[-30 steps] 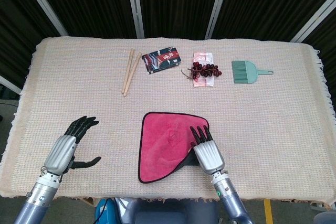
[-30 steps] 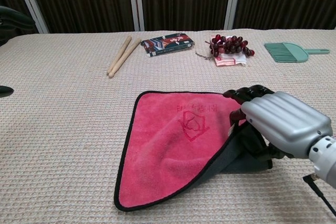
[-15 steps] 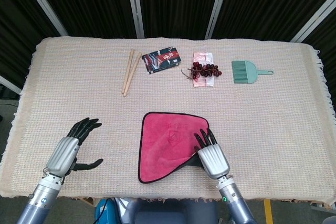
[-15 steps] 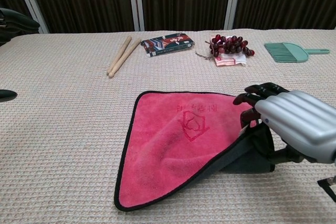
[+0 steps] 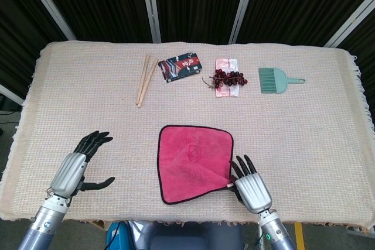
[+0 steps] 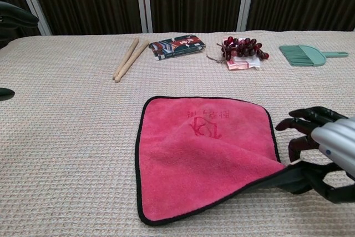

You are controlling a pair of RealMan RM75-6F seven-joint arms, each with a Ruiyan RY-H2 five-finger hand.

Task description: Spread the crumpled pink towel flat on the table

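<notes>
Our right hand point(image 6: 324, 154) pinches the corner of the plush, black-edged pink towel point(image 6: 205, 154), its embroidered emblem unreadable; our left hand point(image 5: 75, 168) hovers, fingers apart.

Towel point(image 5: 195, 162) near the table's point(image 5: 304, 127) front edge, between both hands, possibly touching right hand point(image 5: 251, 187).

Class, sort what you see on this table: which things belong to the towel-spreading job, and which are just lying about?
Belongs to the job:
pink towel
right hand, pinching the towel's near right corner
left hand, open, away from the towel

Just lying about:
drumsticks
patterned packet
grapes
green brush
</notes>
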